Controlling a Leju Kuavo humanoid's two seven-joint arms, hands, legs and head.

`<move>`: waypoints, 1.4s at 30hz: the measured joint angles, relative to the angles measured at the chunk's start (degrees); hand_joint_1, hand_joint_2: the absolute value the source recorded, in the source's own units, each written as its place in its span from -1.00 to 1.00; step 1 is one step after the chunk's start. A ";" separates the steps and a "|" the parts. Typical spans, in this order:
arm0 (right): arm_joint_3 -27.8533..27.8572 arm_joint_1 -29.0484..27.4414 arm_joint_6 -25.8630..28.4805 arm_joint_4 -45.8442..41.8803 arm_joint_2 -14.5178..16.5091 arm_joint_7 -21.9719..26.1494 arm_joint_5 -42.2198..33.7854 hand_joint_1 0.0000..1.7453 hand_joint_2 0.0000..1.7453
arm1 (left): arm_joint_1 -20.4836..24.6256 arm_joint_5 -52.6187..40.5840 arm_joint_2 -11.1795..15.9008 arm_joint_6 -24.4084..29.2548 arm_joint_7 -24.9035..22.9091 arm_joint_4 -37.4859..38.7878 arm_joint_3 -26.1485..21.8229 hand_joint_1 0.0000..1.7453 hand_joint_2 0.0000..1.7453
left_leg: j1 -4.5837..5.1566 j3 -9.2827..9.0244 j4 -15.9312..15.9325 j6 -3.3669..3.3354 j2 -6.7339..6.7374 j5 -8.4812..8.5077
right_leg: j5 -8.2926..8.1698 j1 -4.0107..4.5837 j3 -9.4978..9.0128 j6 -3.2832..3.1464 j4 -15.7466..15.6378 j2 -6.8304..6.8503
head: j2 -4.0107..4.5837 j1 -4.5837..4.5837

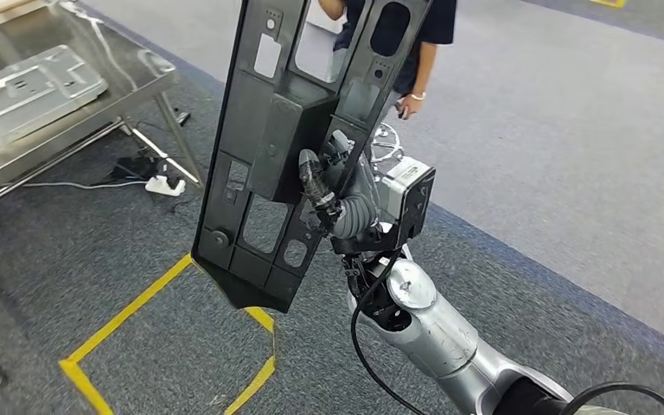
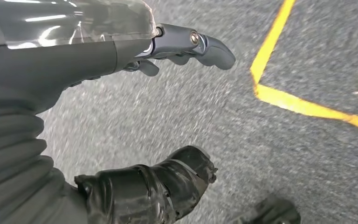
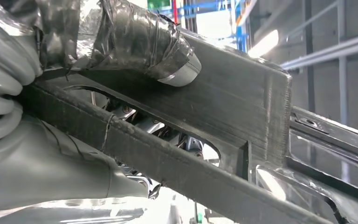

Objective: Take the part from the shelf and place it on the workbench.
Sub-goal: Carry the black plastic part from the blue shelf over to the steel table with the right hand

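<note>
The part (image 1: 298, 130) is a long black plastic panel with several cut-outs, held upright above the floor in the middle of the head view. My right hand (image 1: 333, 203) grips it from behind near its middle, its taped thumb wrapped around the side edge. In the right wrist view the taped thumb (image 3: 135, 37) presses on the panel's raised black block (image 3: 242, 102). The steel workbench (image 1: 134, 73) stands at the far left. My left hand (image 2: 98, 60) hangs over the grey carpet with its fingers (image 2: 200, 44) apart and nothing in it.
A silver pressed-metal piece (image 1: 26, 91) lies on the workbench. A person (image 1: 415, 52) sits just beyond the panel. Yellow tape (image 1: 125, 316) marks a square on the carpet below the panel. A white power strip (image 1: 164, 184) and cables lie by the bench legs.
</note>
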State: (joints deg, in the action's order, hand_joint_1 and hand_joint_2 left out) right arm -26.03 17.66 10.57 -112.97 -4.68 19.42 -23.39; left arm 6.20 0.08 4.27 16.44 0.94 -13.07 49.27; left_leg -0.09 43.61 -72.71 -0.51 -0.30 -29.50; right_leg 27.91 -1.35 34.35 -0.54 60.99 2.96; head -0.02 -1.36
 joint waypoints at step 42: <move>0.55 1.20 -4.47 4.60 -1.55 2.09 -4.27 1.00 1.00 | 0.52 -0.02 -0.09 1.79 -0.61 0.04 0.74 -1.00 1.00 | 0.29 -9.08 15.80 -2.80 0.13 4.54 | 5.09 -0.06 2.52 2.42 7.87 -2.49 | 0.02 -0.09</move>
State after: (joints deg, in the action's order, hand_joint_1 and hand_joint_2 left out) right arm -25.48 18.86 6.10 -108.37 -6.22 21.51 -27.66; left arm 6.72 0.06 4.17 18.23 0.33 -13.03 50.01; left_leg 0.19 34.53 -56.91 -3.31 -0.17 -24.95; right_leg 33.00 -1.41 36.87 1.87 68.86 0.46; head -0.01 -1.45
